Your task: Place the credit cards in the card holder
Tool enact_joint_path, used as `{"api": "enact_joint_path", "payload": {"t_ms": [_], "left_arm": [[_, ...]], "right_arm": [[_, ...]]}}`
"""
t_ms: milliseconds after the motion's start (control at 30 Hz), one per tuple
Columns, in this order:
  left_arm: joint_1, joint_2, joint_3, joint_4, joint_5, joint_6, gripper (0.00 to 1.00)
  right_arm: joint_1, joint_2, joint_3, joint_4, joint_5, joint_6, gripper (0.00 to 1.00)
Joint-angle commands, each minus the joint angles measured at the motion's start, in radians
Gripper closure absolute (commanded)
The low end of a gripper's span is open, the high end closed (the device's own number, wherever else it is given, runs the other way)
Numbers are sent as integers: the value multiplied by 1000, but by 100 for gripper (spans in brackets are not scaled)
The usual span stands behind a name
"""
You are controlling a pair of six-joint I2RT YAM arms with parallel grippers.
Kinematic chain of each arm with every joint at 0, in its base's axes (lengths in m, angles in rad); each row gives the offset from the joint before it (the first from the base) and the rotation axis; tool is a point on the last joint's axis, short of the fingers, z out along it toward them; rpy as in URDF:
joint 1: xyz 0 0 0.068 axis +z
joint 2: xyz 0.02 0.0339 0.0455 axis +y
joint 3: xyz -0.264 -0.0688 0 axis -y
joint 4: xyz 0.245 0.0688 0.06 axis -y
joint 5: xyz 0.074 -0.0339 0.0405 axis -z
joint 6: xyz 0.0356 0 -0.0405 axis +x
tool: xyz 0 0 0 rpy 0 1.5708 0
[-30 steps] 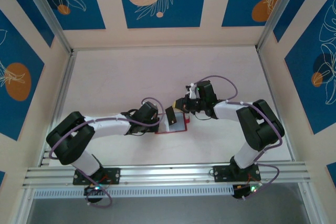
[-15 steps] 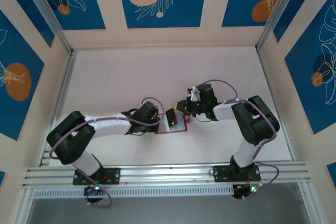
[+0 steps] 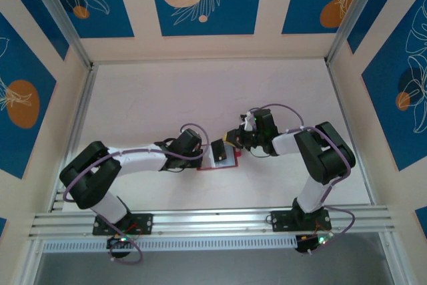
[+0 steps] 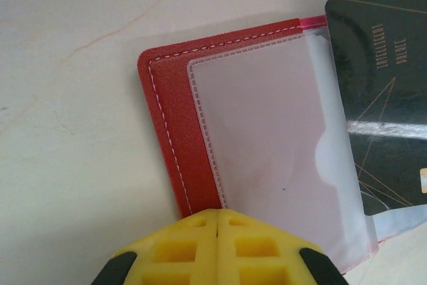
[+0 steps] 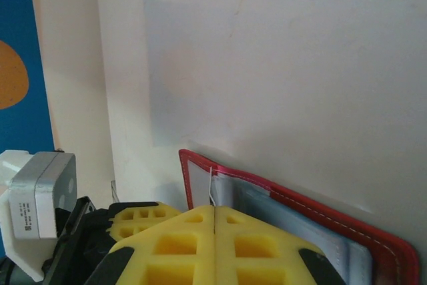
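Both closed: left gripper [image 4: 217, 214] at card holder [image 4: 167, 118] edge, right gripper [image 5: 213, 211] on dark card [image 4: 383, 85].

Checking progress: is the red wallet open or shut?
Open: the red wallet lies spread flat, its clear sleeve facing up.

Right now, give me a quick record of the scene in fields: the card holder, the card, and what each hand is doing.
card holder: red, lying open on the table, clear sleeve facing up
dark credit card: at the sleeve's open side, overlapping it; cannot tell if its edge is inside
left hand: shut, fingertips over the holder's edge
right hand: shut on the dark credit card, which shows edge-on between its fingertips
task status: card not yet fully in the sleeve
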Motion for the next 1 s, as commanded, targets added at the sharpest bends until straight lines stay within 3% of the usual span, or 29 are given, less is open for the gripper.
{"api": "enact_joint_path", "payload": {"t_ms": [0,400,967], "left_arm": [[-26,59,-7,-33,30,6,100],[-26,76,-4,-25,37,5,100],[-26,79,-3,-25,37,8,100]], "right_arm": [[-17,-34,-26,6,2,-2,100],[-12,-29,-40,27,4,13,100],[-18,85,-48,261,-109,178,100]]}}
